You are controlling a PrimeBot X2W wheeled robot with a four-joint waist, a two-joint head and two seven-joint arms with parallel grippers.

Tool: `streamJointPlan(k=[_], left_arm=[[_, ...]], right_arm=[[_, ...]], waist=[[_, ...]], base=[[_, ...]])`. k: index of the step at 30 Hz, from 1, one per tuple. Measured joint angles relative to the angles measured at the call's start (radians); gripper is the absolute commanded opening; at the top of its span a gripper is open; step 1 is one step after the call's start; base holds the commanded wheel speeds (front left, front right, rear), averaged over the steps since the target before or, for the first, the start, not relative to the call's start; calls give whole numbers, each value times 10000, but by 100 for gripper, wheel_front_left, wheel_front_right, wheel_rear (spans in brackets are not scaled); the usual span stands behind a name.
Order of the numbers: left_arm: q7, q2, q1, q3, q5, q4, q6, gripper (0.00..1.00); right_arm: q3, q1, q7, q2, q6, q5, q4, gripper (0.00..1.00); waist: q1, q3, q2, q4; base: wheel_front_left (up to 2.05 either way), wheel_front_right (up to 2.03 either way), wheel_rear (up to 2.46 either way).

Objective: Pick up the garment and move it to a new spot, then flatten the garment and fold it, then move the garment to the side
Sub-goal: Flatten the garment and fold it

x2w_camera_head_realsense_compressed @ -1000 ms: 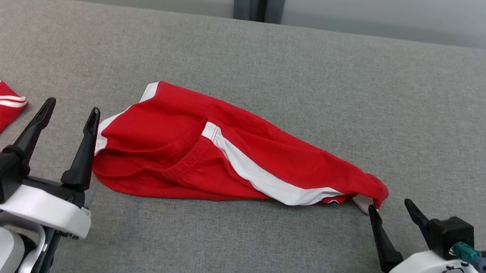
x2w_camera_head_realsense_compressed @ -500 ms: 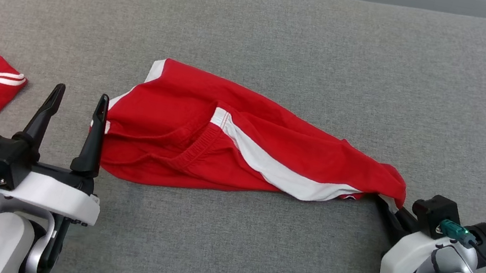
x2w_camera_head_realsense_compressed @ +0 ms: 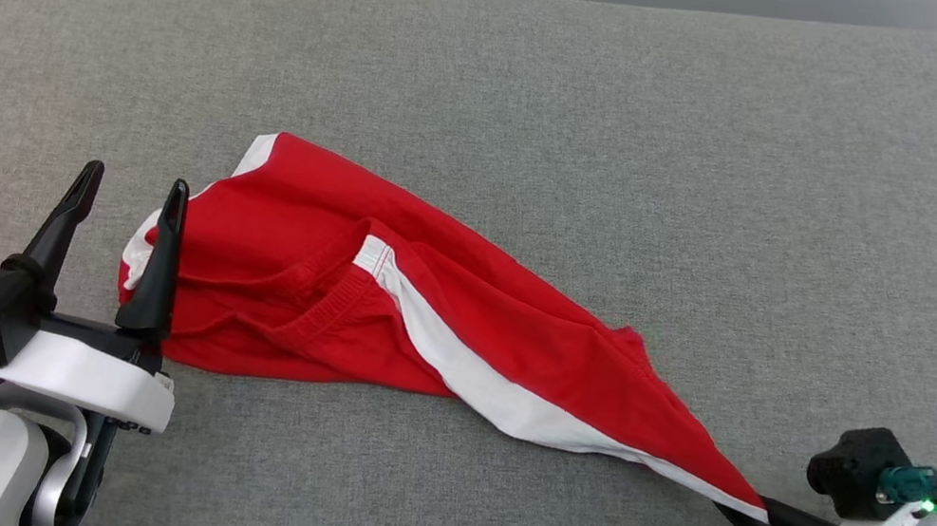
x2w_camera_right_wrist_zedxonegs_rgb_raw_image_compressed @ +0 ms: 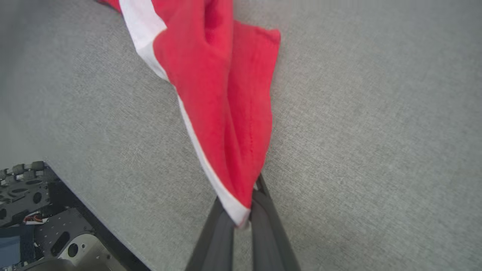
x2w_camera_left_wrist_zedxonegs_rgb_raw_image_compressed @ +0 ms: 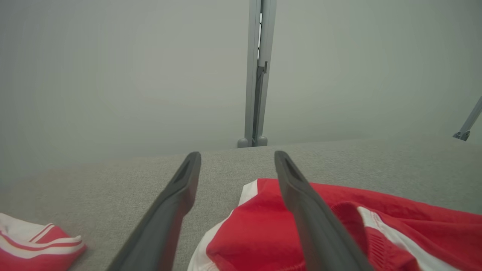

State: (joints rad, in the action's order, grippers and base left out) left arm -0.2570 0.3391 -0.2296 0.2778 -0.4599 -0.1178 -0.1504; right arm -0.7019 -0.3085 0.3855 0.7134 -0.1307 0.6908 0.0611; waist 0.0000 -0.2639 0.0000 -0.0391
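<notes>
Head view: I saw right end effector (x2w_camera_head_realsense_compressed: 751,518) clamped on a garment (x2w_camera_head_realsense_compressed: 458,319) corner; left end effector (x2w_camera_head_realsense_compressed: 134,180) stood open, empty.

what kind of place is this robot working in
Probably a robotics lab or test bay rather than a home: a wide table covered in grey fabric, a bare pale partition with a grey metal post behind it, and a red garment laid out on top.

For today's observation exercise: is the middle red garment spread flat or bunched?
Bunched: the red garment lies in overlapping folds, one end drawn to a point in the shut right pincer.
</notes>
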Motion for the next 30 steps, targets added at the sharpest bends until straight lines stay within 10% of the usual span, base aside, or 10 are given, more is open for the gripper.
streamJointPlan(k=[10, 30], left_arm=[[0, -35, -44, 111, 0, 38, 46, 100], [4, -679, -1306, 865, 142, -688, 619, 100]], right_arm=[[1482, -348, 564, -142, 0, 1584, 1041, 0], [-566, -3793, -527, -1806, 0, 2782, -4742, 4]], waist=[[0, -42, 0, 50], [0, -957, 0, 1150]], base=[[0, 0, 0], [0, 0, 0]])
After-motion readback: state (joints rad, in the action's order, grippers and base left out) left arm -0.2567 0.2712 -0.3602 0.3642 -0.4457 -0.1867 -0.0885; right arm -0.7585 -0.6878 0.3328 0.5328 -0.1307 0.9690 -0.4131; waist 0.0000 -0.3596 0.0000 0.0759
